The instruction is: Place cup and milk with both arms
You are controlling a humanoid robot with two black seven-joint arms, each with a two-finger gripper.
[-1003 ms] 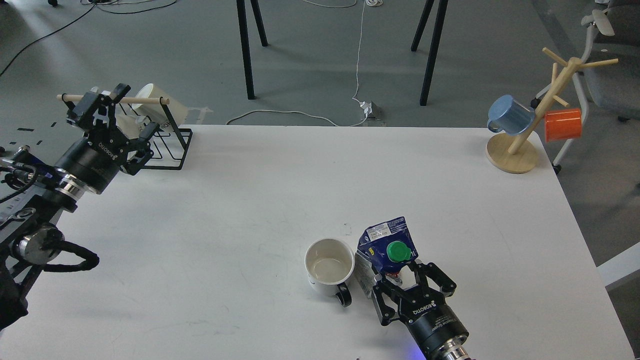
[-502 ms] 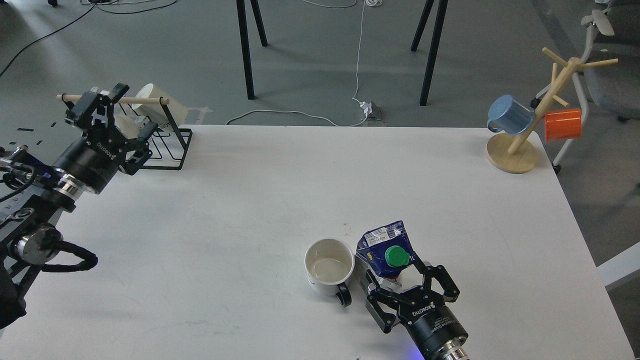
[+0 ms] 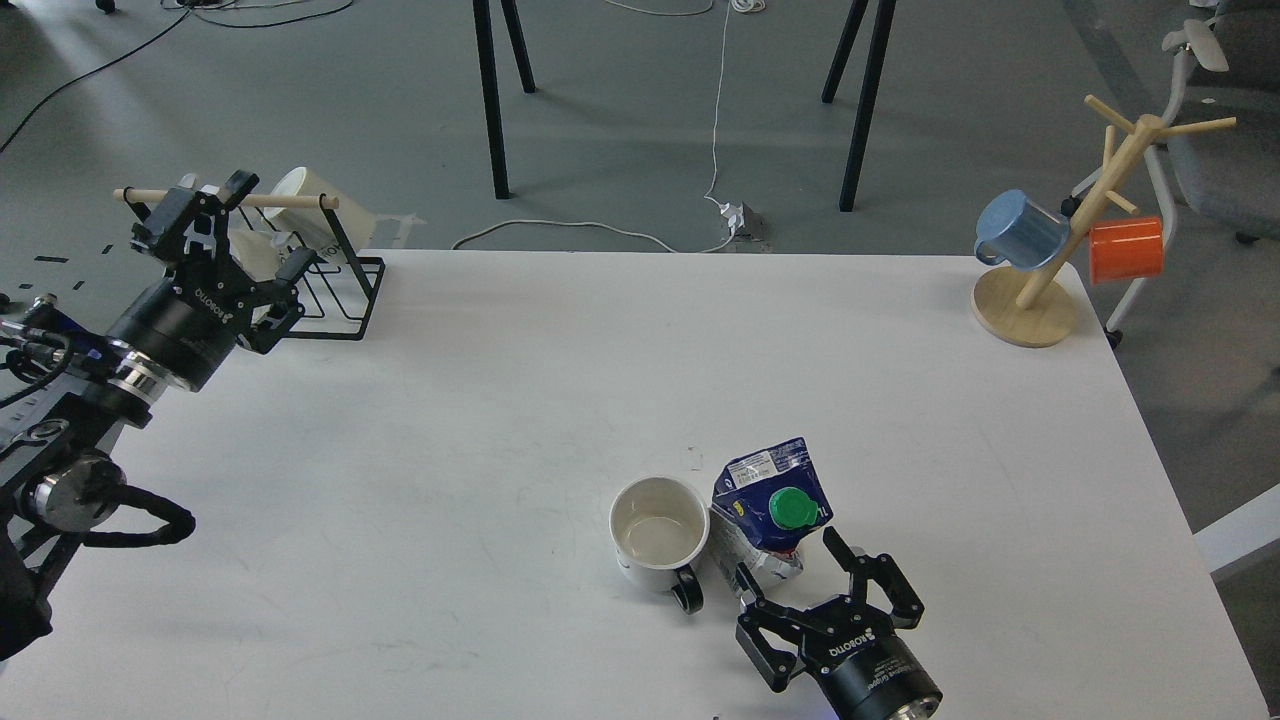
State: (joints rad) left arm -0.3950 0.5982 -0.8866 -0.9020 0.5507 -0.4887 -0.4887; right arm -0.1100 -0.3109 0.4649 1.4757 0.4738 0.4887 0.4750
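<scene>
Right hand: my right hand [image 3: 790, 565] sits at the bottom edge of the frame, right of centre, fingers spread wide with nothing between them.
Milk: the milk [image 3: 770, 505] stands upright on the worktop just above that hand, its base between the two fingertips; I cannot tell whether either one touches it.
Cup: the cup [image 3: 659, 534] stands mouth up just left of the milk, nearly touching it, handle pointing to the bottom of the frame.
Worktop: the worktop [image 3: 520, 400] is white and fills most of the frame.
Left hand: my left hand [image 3: 225, 235] is at the upper left, against the black wire rack [image 3: 335, 285]; how far open it is I cannot tell.
Far right corner: a wooden mug tree [image 3: 1040, 290] carries a blue mug [image 3: 1020, 232] and an orange mug [image 3: 1126, 250].
Room: grey floor [image 3: 620, 120] beyond, with black legs and a white cable.
</scene>
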